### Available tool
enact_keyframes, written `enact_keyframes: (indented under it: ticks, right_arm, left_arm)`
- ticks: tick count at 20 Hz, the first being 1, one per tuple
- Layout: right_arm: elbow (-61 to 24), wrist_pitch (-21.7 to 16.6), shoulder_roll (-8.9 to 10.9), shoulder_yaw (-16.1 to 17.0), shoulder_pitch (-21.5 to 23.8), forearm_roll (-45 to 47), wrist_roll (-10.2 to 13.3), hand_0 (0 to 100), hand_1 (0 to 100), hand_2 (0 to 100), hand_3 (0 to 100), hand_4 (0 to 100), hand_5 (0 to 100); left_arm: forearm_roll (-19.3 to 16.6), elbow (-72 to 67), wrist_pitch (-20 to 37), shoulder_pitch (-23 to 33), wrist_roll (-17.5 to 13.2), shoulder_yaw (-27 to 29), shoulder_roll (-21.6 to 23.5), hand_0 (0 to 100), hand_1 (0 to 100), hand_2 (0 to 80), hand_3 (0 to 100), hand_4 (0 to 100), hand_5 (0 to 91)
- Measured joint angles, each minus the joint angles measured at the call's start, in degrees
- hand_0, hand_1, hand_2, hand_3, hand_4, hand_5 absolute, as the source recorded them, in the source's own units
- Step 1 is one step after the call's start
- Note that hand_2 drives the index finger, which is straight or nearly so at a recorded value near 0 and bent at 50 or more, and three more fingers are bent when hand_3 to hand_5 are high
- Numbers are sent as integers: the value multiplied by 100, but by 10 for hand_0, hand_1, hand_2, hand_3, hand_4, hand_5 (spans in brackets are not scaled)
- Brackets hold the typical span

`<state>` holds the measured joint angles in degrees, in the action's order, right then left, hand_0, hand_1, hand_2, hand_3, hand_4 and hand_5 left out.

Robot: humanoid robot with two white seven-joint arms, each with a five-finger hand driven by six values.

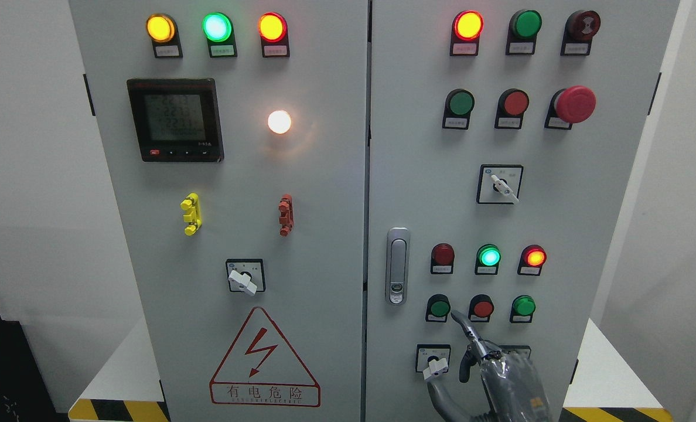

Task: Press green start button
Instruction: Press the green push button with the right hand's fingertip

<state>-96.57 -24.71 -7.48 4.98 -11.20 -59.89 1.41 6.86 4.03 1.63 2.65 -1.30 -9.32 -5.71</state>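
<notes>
A grey control cabinet [324, 193] fills the head view. On its right door, the lower button row has a dark green button [440, 308] at the left, a red button [482, 308] in the middle and a brighter green button [524, 305] at the right. My right hand [483, 360] comes up from the bottom edge. Its index finger [462, 325] is stretched out and the other fingers are curled; it holds nothing. The fingertip is just below and between the dark green and red buttons, close to the panel. Whether it touches is not clear. The left hand is out of view.
Above that row, three lamps: dark red [443, 255], lit green [488, 256], lit red [534, 257]. A rotary switch [434, 362] sits left of my hand and a door handle [397, 265] further left. A red mushroom stop button [574, 104] is at the upper right.
</notes>
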Motion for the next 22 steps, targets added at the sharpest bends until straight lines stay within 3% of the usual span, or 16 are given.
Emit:
enact_keyframes:
  ticks: [22]
  right_arm:
    - [385,101,-14,-148,-247,-38,13,248,87,0,801,695,695]
  left_arm:
    - [0,0,0,0,0,0,0,120,556,0,0,0,0]
